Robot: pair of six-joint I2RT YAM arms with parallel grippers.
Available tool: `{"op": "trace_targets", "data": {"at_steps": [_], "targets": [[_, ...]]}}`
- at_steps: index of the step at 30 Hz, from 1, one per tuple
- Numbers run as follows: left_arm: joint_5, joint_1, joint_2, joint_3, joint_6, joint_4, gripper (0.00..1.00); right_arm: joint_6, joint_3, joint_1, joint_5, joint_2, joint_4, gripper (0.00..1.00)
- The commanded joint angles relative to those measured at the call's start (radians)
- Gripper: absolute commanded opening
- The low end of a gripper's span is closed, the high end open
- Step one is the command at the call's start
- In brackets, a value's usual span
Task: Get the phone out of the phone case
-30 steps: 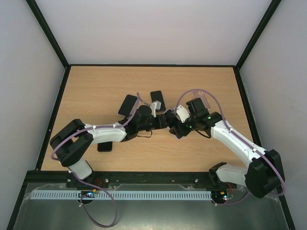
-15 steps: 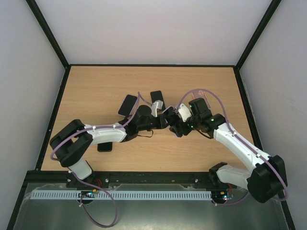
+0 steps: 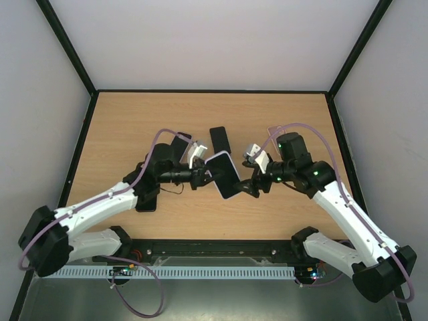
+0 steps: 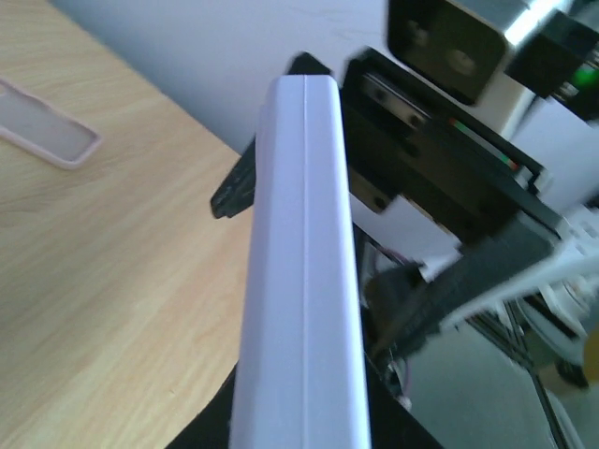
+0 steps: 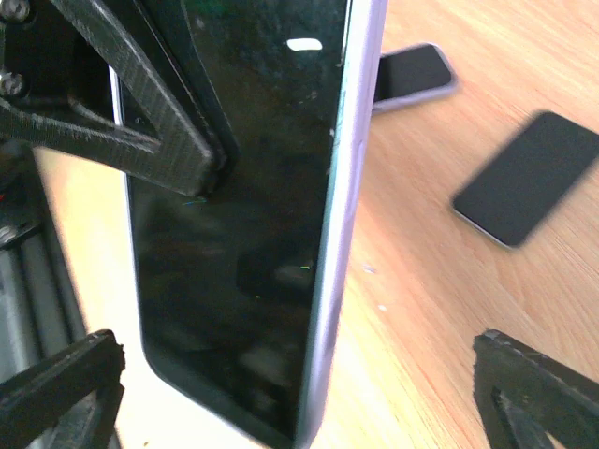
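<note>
While it is pinched at its left edge by the left gripper point(image 3: 206, 175), the phone point(image 3: 224, 175) is held above the middle of the wooden table point(image 3: 134, 120), between the two arms. Its dark screen is turned up toward the overhead camera. Its long axis runs from the far side to the near side, with the near end swung a little to the right. The lavender phone case point(image 4: 299, 281) is still on it. The case shows as a pale rim around the screen from above, and as a smooth band seen edge-on in the left wrist view.

One black finger point(image 5: 122, 131) of the left gripper is pressed flat on the glass, and the jaws are clamped on the phone. The right gripper point(image 3: 249, 187) is set at the phone's right near edge with its fingers spread wide. They stand on either side of the phone, and no contact can be made out.

Compared with a second ago, the phone has been drawn out from under the two meeting wrists and is now plainly seen. The left arm has been raised and drawn back to the left, the left jaws have been closed, and the right jaws have been widened.

Farther back, a dark phone point(image 3: 219, 139) lies flat on the table, and a second one point(image 3: 178, 142) is partly hidden behind the left arm. A pink case point(image 4: 47, 131) is seen lying on the wood in the left wrist view.
</note>
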Motion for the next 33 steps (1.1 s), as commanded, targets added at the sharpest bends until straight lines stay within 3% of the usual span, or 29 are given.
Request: {"op": "trace_targets", "data": {"at_steps": [1, 9, 16, 33], "targets": [[0.174, -0.003, -0.113, -0.033, 0.151, -0.056, 0.03, -0.296, 0.047, 0.003, -0.233, -0.031, -0.254, 0.86], [0.294, -0.006, -0.145, -0.04, 0.145, 0.014, 0.03, -0.48, 0.072, 0.004, -0.301, -0.011, -0.436, 0.65], [0.327, -0.006, -0.128, -0.049, 0.11, 0.075, 0.03, -0.46, 0.037, 0.006, -0.269, -0.021, -0.405, 0.51], [0.32, -0.053, -0.089, -0.029, 0.079, 0.12, 0.03, -0.339, -0.006, 0.025, -0.249, -0.028, -0.31, 0.52]]}}
